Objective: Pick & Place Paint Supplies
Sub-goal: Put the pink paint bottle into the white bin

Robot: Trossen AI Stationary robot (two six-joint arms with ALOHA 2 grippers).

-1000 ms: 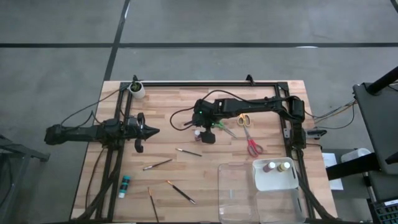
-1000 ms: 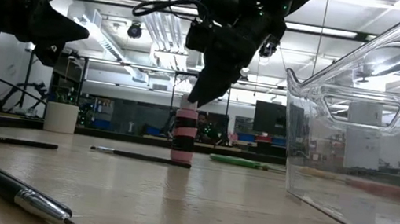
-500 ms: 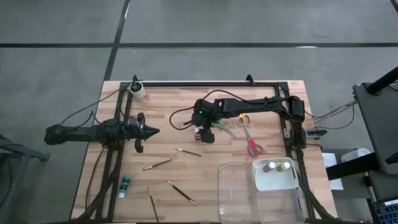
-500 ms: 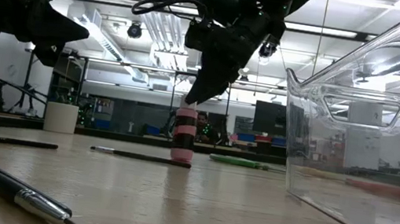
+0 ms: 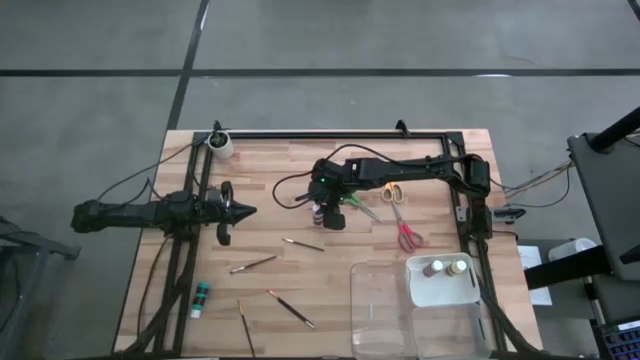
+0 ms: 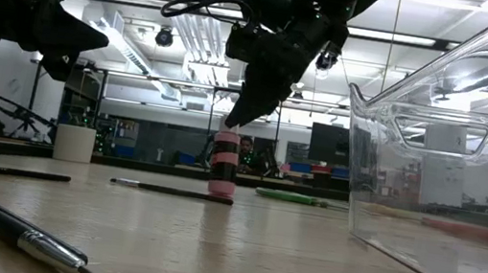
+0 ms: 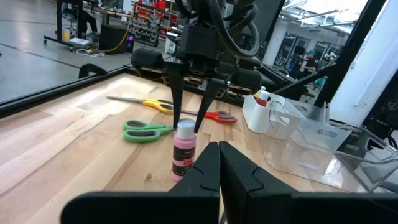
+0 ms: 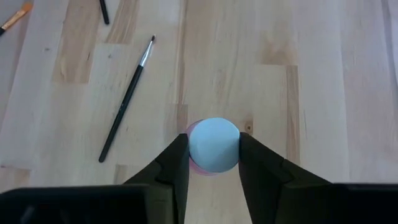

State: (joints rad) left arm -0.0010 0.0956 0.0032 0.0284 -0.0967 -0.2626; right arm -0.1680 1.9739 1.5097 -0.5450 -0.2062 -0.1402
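Note:
A pink paint bottle (image 7: 185,149) with a pale cap stands upright on its base on the wooden table, near the middle (image 5: 318,212). My right gripper (image 8: 213,149) reaches down over it, shut on its cap. My left gripper (image 5: 245,211) hovers shut over the table's left part, its fingers (image 7: 219,168) pointing toward the bottle. Green scissors (image 5: 362,207), yellow scissors (image 5: 392,192) and red scissors (image 5: 407,236) lie flat to the right of the bottle. Thin brushes (image 5: 303,244) (image 5: 253,264) (image 5: 291,308) and a teal bottle (image 5: 201,297) lie nearer the front. My right gripper pinches the bottle's pale cap (image 8: 213,134) between its two fingers, one on either side. The fingers (image 7: 176,106) come from above, pointing down. The bottle stands upright with its base on the table (image 6: 220,194).
A clear plastic tray (image 5: 385,310) stands at the front right, with a white bin (image 5: 440,290) holding two bottles. A small white cup (image 5: 220,144) sits at the far left corner. A black frame (image 5: 330,134) runs along the table's far and side edges.
My right gripper's fingers have drawn in on the pink bottle's cap. The bottle has stayed upright in place.

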